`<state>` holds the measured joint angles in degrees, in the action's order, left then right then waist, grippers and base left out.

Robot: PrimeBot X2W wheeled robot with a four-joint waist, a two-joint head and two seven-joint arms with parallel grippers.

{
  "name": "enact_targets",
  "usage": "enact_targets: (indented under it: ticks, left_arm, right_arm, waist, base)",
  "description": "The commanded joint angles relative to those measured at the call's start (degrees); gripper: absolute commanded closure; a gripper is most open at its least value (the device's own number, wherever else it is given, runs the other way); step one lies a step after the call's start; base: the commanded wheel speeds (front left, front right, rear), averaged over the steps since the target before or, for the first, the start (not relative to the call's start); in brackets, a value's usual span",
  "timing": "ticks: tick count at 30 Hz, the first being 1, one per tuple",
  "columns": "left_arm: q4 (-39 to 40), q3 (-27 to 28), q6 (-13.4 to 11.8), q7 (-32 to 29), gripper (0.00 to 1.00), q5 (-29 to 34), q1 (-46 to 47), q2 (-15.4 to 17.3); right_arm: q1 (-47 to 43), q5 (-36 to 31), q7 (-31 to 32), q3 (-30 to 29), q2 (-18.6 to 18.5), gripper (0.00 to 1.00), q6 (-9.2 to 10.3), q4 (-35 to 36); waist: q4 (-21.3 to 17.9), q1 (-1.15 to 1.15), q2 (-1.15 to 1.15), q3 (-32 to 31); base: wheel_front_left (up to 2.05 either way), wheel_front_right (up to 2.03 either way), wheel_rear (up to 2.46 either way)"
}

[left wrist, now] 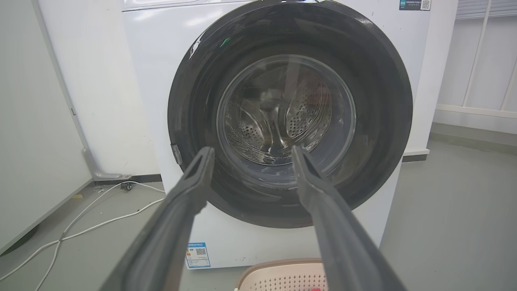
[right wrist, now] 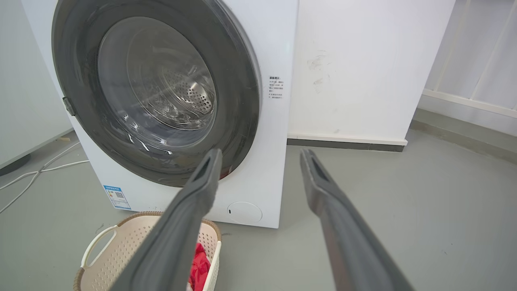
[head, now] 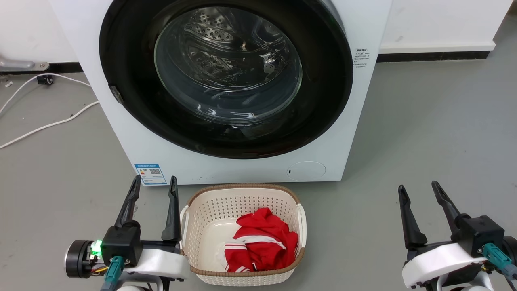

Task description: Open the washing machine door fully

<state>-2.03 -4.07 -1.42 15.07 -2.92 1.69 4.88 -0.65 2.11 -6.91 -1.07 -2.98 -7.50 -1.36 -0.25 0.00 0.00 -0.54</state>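
Looming beyond left gripper [head: 156,178], untouched: washing machine door [head: 226,76].

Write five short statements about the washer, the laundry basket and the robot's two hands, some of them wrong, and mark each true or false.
1. The washing machine door is shut on the washing machine. True.
2. The left hand grips the door's edge. False: it is open, low beside the basket, apart from the door.
3. A red garment lies in the basket. True.
4. The basket stands against the wall, right of the machine. False: it stands on the floor directly in front of the machine.
5. The right hand is open and holds nothing. True.
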Motion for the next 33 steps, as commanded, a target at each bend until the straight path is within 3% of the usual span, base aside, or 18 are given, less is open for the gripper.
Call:
enact_targets:
  ticks: [1, 10, 11, 12, 13, 17, 20, 29, 32, 33]
  left_arm:
    - [-0.09, 0.19, 0.25, 0.15, 0.0, -0.04, -0.46, -0.13]
    - [-0.27, 0.82, 0.67, 0.15, 0.0, 0.07, -0.71, -0.69]
    - [-0.25, 0.87, 0.7, 0.15, 0.0, 0.14, -0.7, -0.74]
    - [-0.22, 0.9, 0.77, 0.15, 0.0, 0.19, -0.68, -0.76]
    - [-0.21, 0.96, 0.72, 0.15, 0.0, 0.18, -0.7, -0.8]
    - [-0.18, 1.19, 0.86, 0.15, 0.0, 0.28, -0.78, -0.9]
    - [-0.19, 1.36, 0.9, 0.15, 0.0, 0.32, -0.82, -0.97]
    - [-0.15, 1.85, 1.01, 0.15, 0.0, 0.07, -0.74, -1.27]
    - [-0.04, 2.03, 1.02, 0.15, 0.0, 0.06, -0.11, -1.33]
    - [-0.04, 2.03, 1.02, 0.15, 0.0, 0.06, -0.11, -1.33]
  right_arm:
    - [-0.08, 0.5, -0.21, 0.02, 0.2, 0.0, 0.02, -0.09]
    - [0.02, 1.15, -0.39, 0.01, 0.2, 0.0, 0.02, -0.54]
    - [0.06, 1.39, -0.46, 0.01, 0.2, 0.11, 0.02, -0.57]
    - [0.09, 1.57, -0.49, 0.14, 0.2, 0.86, 0.02, -0.62]
    - [0.04, 1.71, -0.15, 0.44, 0.2, 1.0, 0.02, -0.8]
    - [0.1, 3.11, -0.87, 0.51, 0.18, 1.0, 0.02, -0.65]
    - [0.43, 9.91, -2.52, 0.46, 0.18, 1.0, 0.02, -0.76]
    - [4.69, 69.04, -7.77, 2.38, 0.15, 1.0, 0.01, -3.79]
    - [8.01, 78.21, -8.02, 0.77, 0.09, 1.0, 0.01, -4.5]
    - [8.01, 78.21, -8.02, 0.77, 0.09, 1.0, 0.01, -4.5]
  waist:
    - [0.01, 0.0, 0.0, 0.0]
    - [0.07, 0.0, 0.0, 0.04]
    - [0.07, 0.0, 0.0, 0.06]
    - [0.08, 0.0, 0.0, 0.09]
    - [0.08, 0.0, 0.0, 0.09]
    - [0.06, 0.0, 0.0, 0.11]
    - [0.04, 0.0, 0.0, 0.11]
    - [-0.19, 0.0, 0.0, 0.44]
    - [-0.1, 0.0, 0.0, 1.09]
    - [-0.1, 0.0, 0.0, 1.09]
  base:
    - [0.0, 0.0, 0.0]
    - [0.0, 0.0, 0.0]
    - [0.0, 0.0, 0.0]
    - [0.0, 0.0, 0.0]
    - [0.0, 0.0, 0.0]
    - [0.0, 0.0, 0.0]
    - [0.0, 0.0, 0.0]
    - [0.0, 0.0, 0.0]
    - [0.0, 0.0, 0.0]
    - [0.0, 0.0, 0.0]
